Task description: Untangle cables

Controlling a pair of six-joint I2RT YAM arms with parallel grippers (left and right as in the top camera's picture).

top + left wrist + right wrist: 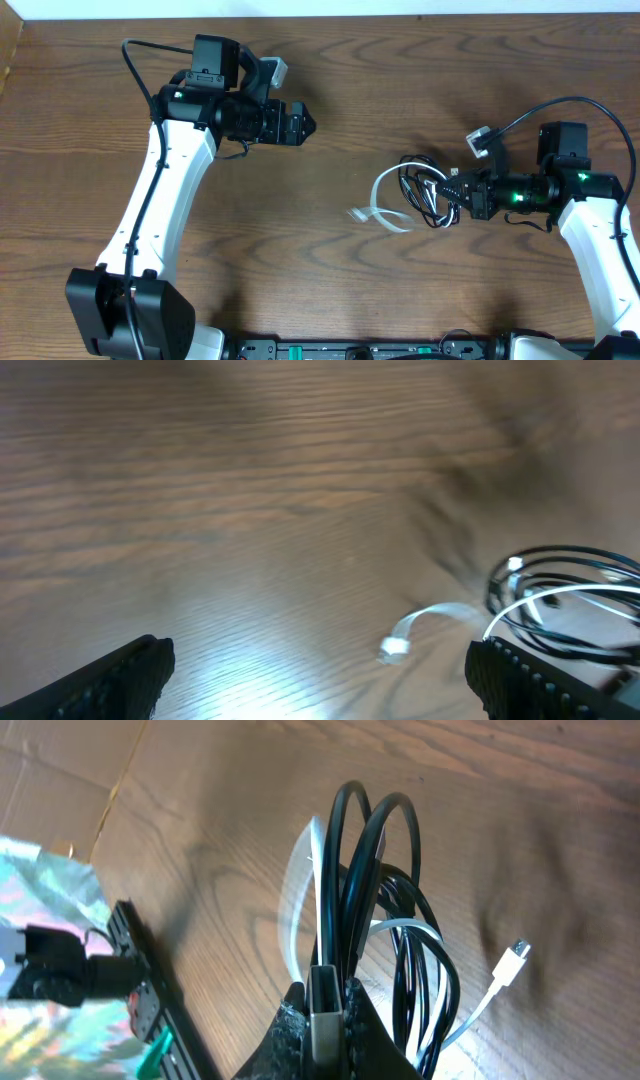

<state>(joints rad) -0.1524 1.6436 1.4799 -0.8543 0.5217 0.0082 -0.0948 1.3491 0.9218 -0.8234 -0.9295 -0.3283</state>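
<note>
The black cable [424, 188] and white cable [386, 206] hang tangled in loose loops right of the table's centre. A white plug end [361, 213] sticks out to the left. My right gripper [453, 196] is shut on the black cable's metal plug [325, 1015], with the black loops [385, 870] and the white cable [303, 910] hanging in front of the right gripper [325, 1005]. A second white plug [512, 960] hangs in the air. My left gripper [303, 125] is open and empty. The left wrist view shows the gripper [320, 665], the white plug [393, 648] and the black loops [565, 595].
The wooden table [330, 280] is bare beneath the cables. Its far edge [400, 17] runs along the top of the overhead view. A black rail [150, 980] and cardboard floor [60, 780] show beyond the table's edge in the right wrist view.
</note>
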